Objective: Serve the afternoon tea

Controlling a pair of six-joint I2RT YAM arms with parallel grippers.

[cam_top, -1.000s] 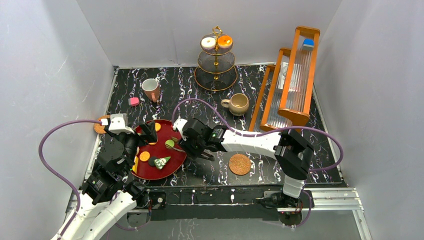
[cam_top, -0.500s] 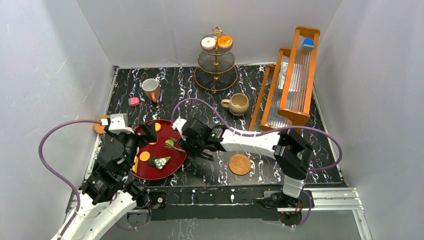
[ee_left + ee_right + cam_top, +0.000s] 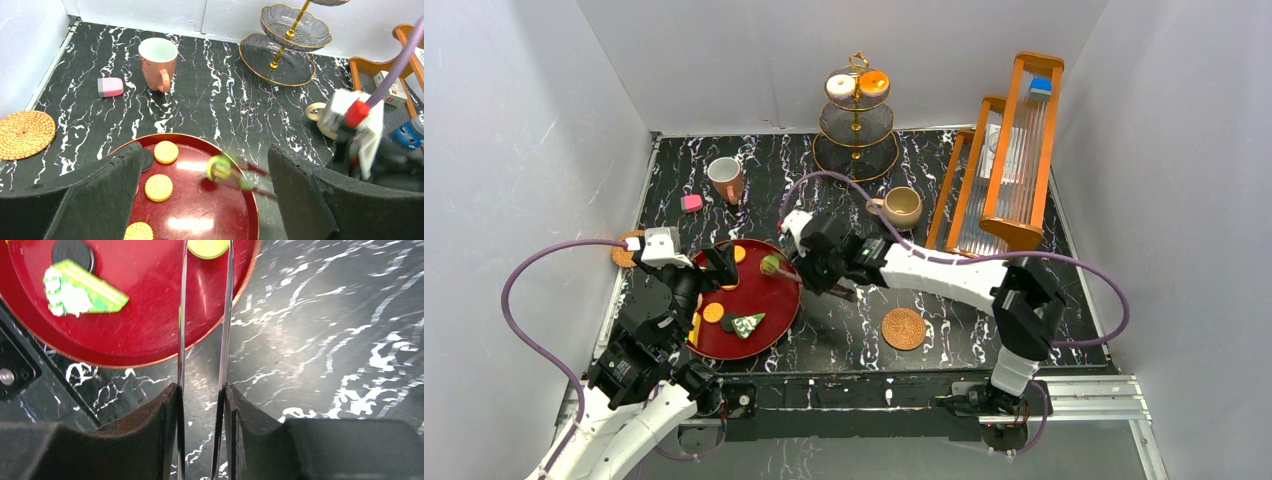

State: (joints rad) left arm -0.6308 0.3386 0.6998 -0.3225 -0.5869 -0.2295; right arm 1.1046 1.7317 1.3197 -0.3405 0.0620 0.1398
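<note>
Clenching slim metal tongs (image 3: 181, 340), the right claw (image 3: 202, 390) holds one round green toy pastry (image 3: 771, 264) over the right part of the round red tray (image 3: 769, 300). The left claw (image 3: 205, 170) hangs released over the tray's near-left. Three yellow round cookies (image 3: 159, 187) and one green cake slice (image 3: 746, 324) lie on the tray. One woven round coaster (image 3: 904, 328) lies right of it on the black marbled desk (image 3: 824, 340), another (image 3: 625, 250) left. Beyond the tray stand a pink mug (image 3: 724, 178), a beige mug (image 3: 902, 206), and farthest a gold three-tier stand (image 3: 856, 125).

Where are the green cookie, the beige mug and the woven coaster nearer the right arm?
green cookie (image 3: 208, 247): right wrist view, its top face.
beige mug (image 3: 904, 203): top external view, its open mouth.
woven coaster (image 3: 904, 328): top external view, its centre.
</note>
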